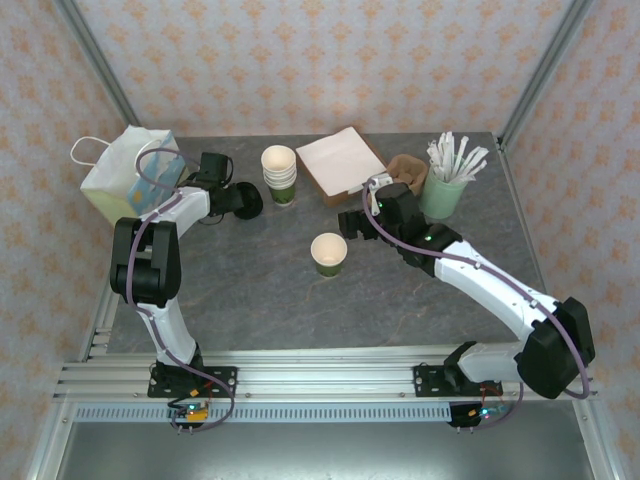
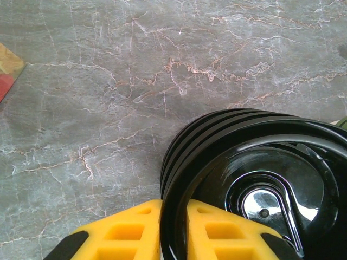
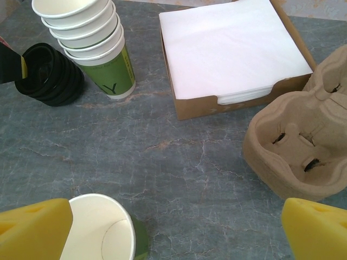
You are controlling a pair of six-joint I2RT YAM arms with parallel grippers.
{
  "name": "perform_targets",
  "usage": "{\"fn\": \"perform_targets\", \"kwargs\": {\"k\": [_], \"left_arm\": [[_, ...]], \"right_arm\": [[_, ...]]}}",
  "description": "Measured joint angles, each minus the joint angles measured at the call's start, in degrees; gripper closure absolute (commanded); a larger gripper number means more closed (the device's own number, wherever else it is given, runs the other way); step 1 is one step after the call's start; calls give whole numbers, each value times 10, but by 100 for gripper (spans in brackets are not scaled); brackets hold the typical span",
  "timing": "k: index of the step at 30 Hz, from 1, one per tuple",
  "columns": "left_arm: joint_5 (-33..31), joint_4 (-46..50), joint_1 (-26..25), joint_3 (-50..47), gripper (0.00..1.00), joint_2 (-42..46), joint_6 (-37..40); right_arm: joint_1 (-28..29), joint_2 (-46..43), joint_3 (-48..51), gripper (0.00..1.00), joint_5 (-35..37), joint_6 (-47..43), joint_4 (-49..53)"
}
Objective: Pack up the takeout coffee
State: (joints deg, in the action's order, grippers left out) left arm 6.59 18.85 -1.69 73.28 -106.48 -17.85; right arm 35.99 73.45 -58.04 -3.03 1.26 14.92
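A lone lidless cream-and-green cup (image 1: 329,252) stands mid-table, and its open mouth (image 3: 95,230) sits by my right gripper's left finger. The lidded takeout coffee is out of view. My right gripper (image 3: 176,238) hangs open over bare table right of that cup, nothing between its yellow fingers (image 3: 317,227). My left gripper (image 2: 173,230) is shut on the rim of a black lid (image 2: 260,184), the nearest one of a stack of black lids (image 1: 247,200) standing upright. The white paper bag (image 1: 125,175) stands at the far left, behind the left arm.
A stack of lidless cups (image 1: 280,172) stands just right of the lids. Behind my right gripper (image 1: 352,215) are a cardboard box of white napkins (image 3: 233,49), a pulp cup carrier (image 3: 303,146), and a green cup of wrapped sticks (image 1: 445,185).
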Motion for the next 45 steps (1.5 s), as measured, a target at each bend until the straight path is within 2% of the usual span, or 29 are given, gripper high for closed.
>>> {"fn": "perform_targets", "kwargs": {"k": [14, 26, 45], "left_arm": [[-13, 15, 0, 2, 80, 40, 13], [-11, 16, 0, 13, 78, 29, 15], [-10, 24, 0, 28, 85, 14, 15]], "right_arm": [[0, 3, 0, 1, 0, 1, 0], [0, 12, 0, 1, -7, 1, 0], [0, 17, 0, 1, -9, 2, 0]]}}
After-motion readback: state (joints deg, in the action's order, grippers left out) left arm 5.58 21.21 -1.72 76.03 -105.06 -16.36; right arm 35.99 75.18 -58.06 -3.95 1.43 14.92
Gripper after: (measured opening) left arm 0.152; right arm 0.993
